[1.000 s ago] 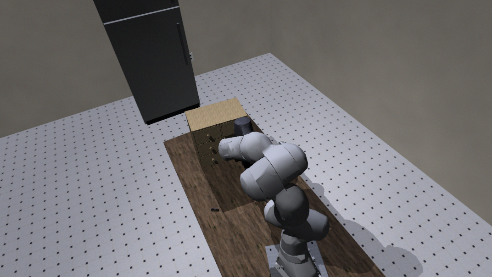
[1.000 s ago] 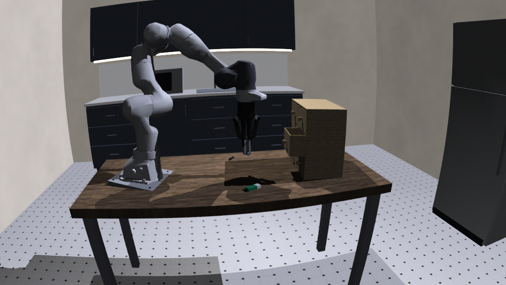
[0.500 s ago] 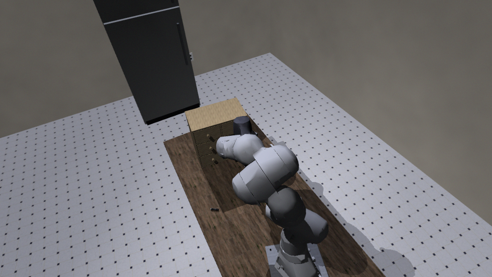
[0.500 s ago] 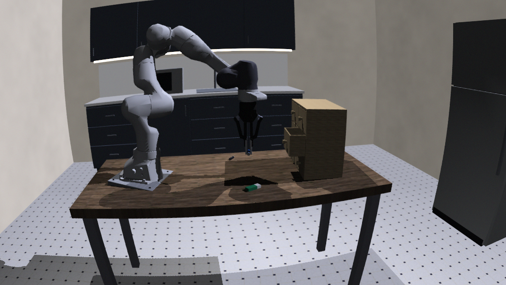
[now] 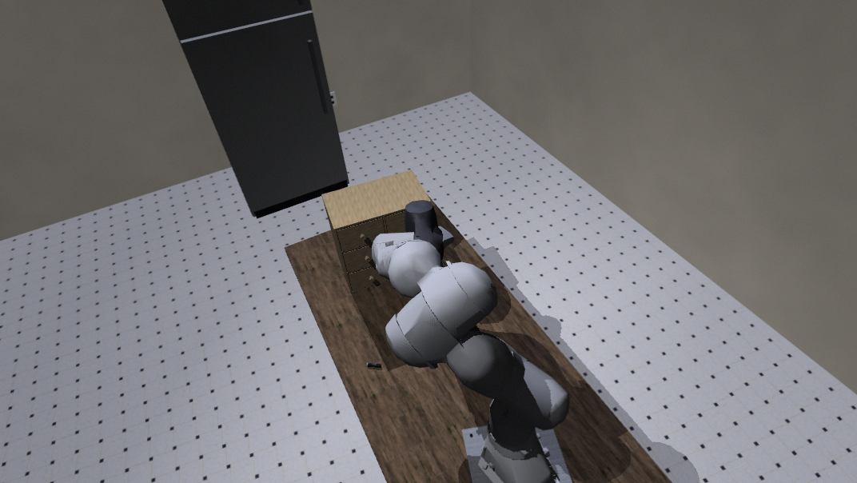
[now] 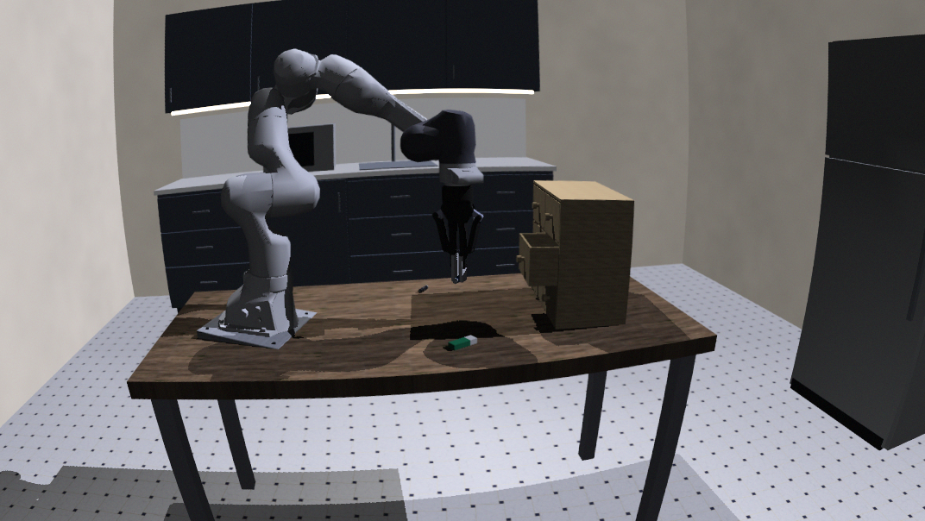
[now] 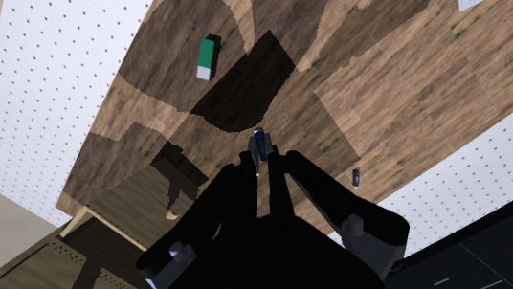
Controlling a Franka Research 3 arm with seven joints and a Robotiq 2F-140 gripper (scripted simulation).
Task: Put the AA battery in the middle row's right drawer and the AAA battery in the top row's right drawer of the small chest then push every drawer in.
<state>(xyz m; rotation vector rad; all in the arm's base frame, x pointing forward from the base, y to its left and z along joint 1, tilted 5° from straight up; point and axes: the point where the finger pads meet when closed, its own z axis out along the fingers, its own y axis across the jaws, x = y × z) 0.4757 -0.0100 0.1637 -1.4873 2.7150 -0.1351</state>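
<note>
The small wooden chest (image 6: 585, 252) stands at the far end of the table; it also shows in the overhead view (image 5: 374, 206). Its right drawer of the middle row (image 6: 538, 259) is pulled part way out; the other drawers I can see are in. My gripper (image 6: 457, 277) hangs above the table a short way in front of the chest, fingers pointing down. In the wrist view the gripper (image 7: 260, 145) is shut on a small blue battery (image 7: 259, 143), held upright at the fingertips. A small dark battery (image 6: 422, 288) lies on the table by its far edge, also in the wrist view (image 7: 355, 177).
A green and white block (image 6: 461, 342) lies on the table near its front edge, also in the wrist view (image 7: 206, 58). The arm's base (image 6: 255, 323) is bolted at the table's left end. A black fridge (image 6: 867, 239) stands on the floor beyond the chest.
</note>
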